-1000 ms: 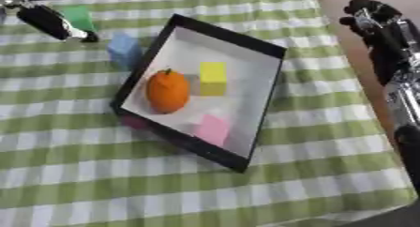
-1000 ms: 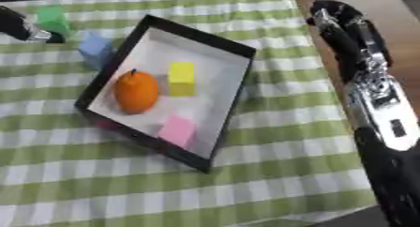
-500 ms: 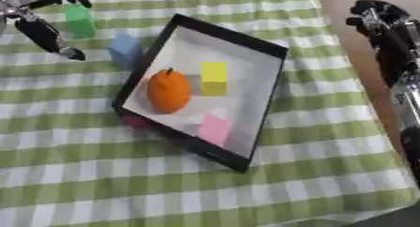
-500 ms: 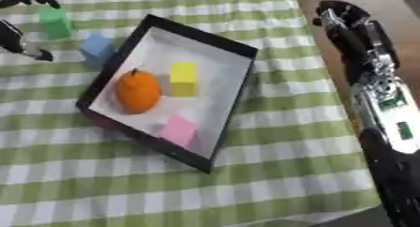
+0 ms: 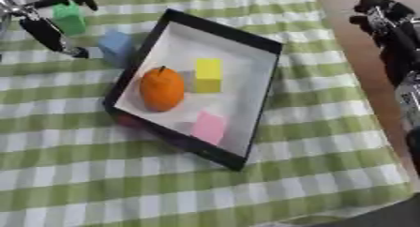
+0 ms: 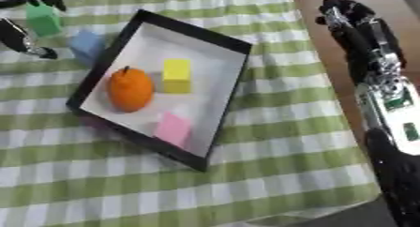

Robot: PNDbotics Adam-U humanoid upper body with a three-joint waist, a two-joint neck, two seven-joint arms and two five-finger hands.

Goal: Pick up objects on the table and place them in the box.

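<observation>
Left hand [image 5: 51, 15] fingers spread above and in front of green block [image 5: 69, 18] — beside (outside) box [image 5: 264, 42].

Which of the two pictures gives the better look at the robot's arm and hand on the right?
The right eye view. There the right hand shows with fingers curled, holding nothing, and the whole forearm runs down the picture's edge beside the checked table. The left eye view shows the same hand at its top right, but cuts off most of the forearm.

A black-rimmed white box [image 5: 264, 76] on green checked cloth [image 5: 311, 174] holds an orange [image 5: 161, 88], a yellow block [image 5: 207, 74] and a pink block [image 5: 208, 127].
</observation>
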